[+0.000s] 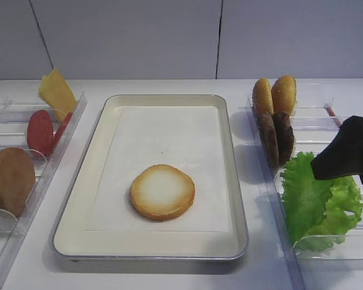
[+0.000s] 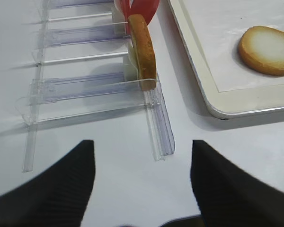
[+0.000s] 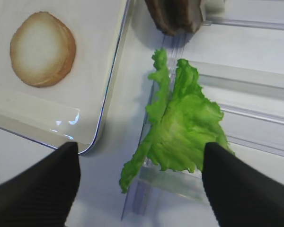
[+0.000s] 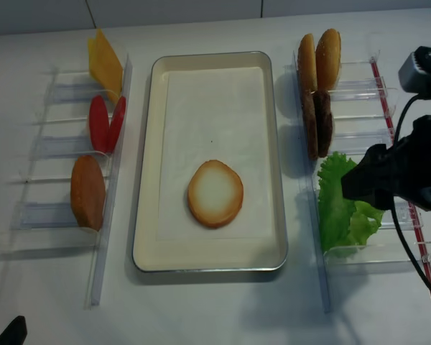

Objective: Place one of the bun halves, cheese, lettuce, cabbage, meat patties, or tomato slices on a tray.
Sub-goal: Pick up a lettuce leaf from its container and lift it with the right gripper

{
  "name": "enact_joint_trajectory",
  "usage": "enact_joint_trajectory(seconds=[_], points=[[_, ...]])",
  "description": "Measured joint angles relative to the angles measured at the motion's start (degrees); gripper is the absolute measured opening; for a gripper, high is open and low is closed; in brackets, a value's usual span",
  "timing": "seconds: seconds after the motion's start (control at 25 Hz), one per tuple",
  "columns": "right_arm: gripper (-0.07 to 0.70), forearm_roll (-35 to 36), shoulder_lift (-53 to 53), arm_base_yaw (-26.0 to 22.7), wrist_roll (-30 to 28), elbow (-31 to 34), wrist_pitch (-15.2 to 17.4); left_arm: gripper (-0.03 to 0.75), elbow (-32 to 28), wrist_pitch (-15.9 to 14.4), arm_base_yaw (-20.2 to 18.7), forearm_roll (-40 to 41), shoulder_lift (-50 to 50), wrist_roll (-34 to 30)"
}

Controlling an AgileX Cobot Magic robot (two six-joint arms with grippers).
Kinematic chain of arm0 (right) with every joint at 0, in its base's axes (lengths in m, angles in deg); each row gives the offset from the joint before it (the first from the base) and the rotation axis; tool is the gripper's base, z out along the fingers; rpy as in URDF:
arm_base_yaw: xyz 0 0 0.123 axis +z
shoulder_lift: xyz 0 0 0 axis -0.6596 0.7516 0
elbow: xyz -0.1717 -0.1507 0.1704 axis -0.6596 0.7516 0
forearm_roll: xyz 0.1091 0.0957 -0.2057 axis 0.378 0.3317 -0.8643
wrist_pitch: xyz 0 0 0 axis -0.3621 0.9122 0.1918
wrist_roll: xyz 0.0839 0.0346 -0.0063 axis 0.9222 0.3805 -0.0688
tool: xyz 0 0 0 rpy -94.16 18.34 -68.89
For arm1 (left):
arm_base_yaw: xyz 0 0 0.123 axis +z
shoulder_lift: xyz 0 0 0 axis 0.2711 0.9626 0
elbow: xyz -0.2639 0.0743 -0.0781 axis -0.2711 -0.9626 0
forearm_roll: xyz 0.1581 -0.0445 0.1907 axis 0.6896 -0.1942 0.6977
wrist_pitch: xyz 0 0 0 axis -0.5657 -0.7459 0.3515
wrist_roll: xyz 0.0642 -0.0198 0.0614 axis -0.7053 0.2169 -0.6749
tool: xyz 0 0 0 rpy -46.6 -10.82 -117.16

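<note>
One bun half (image 1: pixel 162 192) lies cut face up on the paper in the tray (image 1: pixel 109 109). My right gripper (image 3: pixel 139 156) hovers open above the green lettuce (image 3: pixel 184 127) in the right holder, its fingers apart on either side and not touching it. The exterior view shows this gripper (image 4: pixel 370 180) over the lettuce (image 4: pixel 337 215). My left gripper (image 2: pixel 142 156) is open over bare table near the left holder's front end. Meat patties (image 1: pixel 276 138) and two bun halves (image 1: pixel 275 95) stand behind the lettuce. No cabbage is in view.
The clear left holder (image 2: pixel 158 123) carries a bun half (image 1: pixel 10 180), tomato slices (image 1: pixel 42 132) and cheese (image 1: pixel 56 92), all standing on edge. The clear right holder (image 4: pixel 402 248) runs along the tray's right side. A cable (image 4: pixel 409 244) trails from the right arm.
</note>
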Motion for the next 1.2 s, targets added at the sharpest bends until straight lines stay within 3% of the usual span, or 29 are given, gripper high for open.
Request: enact_joint_trajectory(seconds=[0.28, 0.48, 0.64, 0.8, 1.0, 1.2], points=[[0.531, 3.7, 4.7, 0.1, -4.1, -0.1, -1.1, 0.414, 0.0, 0.0, 0.0, 0.0, 0.0, 0.0], [0.527, 4.6, 7.6, 3.5, -4.8, -0.2, -3.4, 0.414, 0.0, 0.0, 0.0, 0.0, 0.0, 0.0], [0.486, 4.7, 9.9, 4.1, -4.8, -0.2, -4.5, 0.414, 0.0, 0.0, 0.0, 0.0, 0.0, 0.0], [0.375, 4.5, 9.9, 4.1, -4.4, -0.2, -5.2, 0.414, 0.0, 0.0, 0.0, 0.0, 0.0, 0.0], [0.097, 0.9, 9.9, 4.1, -2.2, -0.2, -5.2, 0.414, 0.0, 0.0, 0.0, 0.0, 0.0, 0.0], [0.036, -1.3, 9.7, 4.1, -1.0, -0.2, -5.2, 0.414, 0.0, 0.0, 0.0, 0.0, 0.0, 0.0]])
